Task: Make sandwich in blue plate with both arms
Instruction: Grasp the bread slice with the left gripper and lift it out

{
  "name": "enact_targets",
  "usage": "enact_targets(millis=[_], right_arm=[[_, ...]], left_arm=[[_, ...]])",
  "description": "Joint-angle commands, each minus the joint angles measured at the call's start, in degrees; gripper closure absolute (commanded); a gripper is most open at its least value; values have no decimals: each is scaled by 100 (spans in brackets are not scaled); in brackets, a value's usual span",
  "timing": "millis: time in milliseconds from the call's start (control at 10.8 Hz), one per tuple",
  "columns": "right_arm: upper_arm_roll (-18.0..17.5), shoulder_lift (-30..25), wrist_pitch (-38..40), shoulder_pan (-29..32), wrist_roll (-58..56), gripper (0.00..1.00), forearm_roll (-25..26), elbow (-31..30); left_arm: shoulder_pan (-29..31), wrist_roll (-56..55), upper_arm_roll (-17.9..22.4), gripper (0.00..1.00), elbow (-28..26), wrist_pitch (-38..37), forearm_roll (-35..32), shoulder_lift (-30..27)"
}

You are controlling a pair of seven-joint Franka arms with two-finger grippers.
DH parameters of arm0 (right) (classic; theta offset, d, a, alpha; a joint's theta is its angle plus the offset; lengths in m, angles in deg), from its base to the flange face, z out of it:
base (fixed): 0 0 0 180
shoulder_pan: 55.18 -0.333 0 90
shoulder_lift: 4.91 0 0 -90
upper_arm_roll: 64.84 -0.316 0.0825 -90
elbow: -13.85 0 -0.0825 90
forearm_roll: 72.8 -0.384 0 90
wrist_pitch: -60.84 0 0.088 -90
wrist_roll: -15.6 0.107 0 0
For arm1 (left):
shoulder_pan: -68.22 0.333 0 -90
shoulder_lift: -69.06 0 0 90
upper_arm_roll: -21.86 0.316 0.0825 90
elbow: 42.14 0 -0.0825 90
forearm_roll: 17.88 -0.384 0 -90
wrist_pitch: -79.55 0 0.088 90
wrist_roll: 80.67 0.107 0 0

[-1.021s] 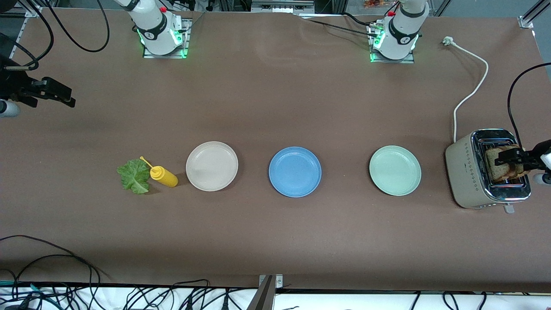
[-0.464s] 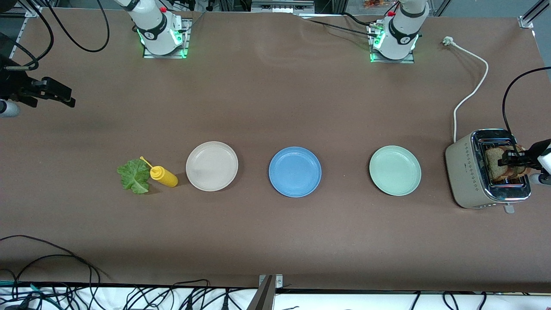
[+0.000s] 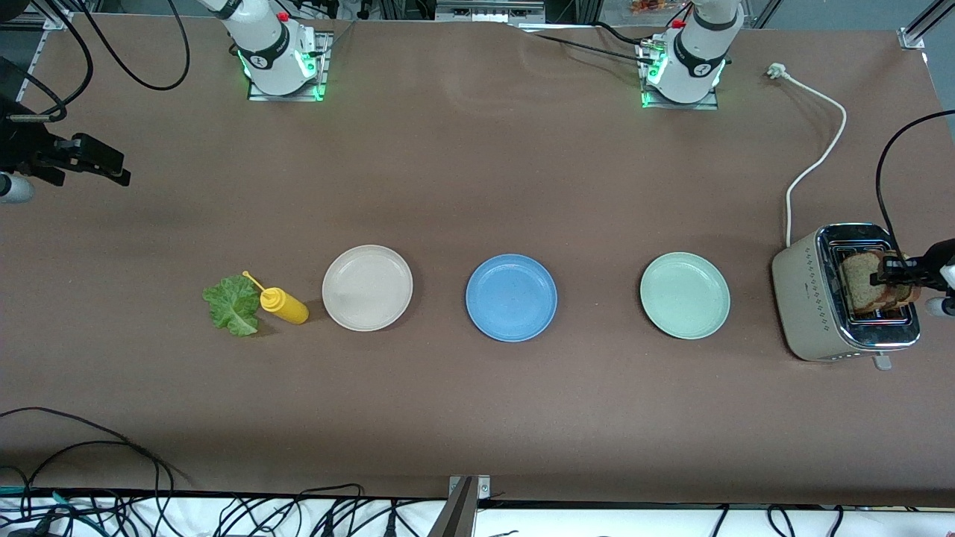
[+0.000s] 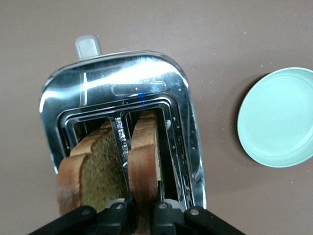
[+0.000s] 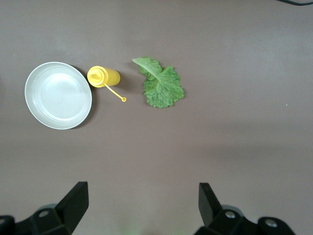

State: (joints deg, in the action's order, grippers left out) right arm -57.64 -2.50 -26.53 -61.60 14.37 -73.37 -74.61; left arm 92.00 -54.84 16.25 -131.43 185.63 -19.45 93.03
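Brown, crumbly bread slice [image 4: 145, 161] stands in the toaster [image 4: 186, 127] at the left arm's tabletop end; my left gripper [image 4: 138, 211] pinches its crust edge, gently. My right gripper [image 5: 142, 205] waits, wide.

Three plates sit in a row across mid-frame: white plate [image 3: 367, 287], blue plate [image 3: 511, 297], green plate [image 3: 685, 294]. At lower left, a lettuce leaf [image 3: 232, 303] lies beside a yellow bottle [image 3: 284, 304]. At right, the left gripper [image 3: 891, 274] grips a bread slice [image 3: 865, 281] standing in the toaster [image 3: 813, 302]. The right gripper [image 3: 112, 170] waits at upper left.
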Motion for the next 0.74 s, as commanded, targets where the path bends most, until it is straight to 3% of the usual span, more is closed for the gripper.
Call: enact_targets(millis=[0,464,649], right_arm=[[80,5,106,36,-105,0,-101,100],[89,14,106,44,-105,0,-119,100],[89,14,106,36,-105,0,-119,100]], left_arm=[[30,1,-81,100,314,-717,25,-375],[-224,36,-256,100,798,-1535,16,-814],[-322,1,-536,100,834,-1799,86,-929]])
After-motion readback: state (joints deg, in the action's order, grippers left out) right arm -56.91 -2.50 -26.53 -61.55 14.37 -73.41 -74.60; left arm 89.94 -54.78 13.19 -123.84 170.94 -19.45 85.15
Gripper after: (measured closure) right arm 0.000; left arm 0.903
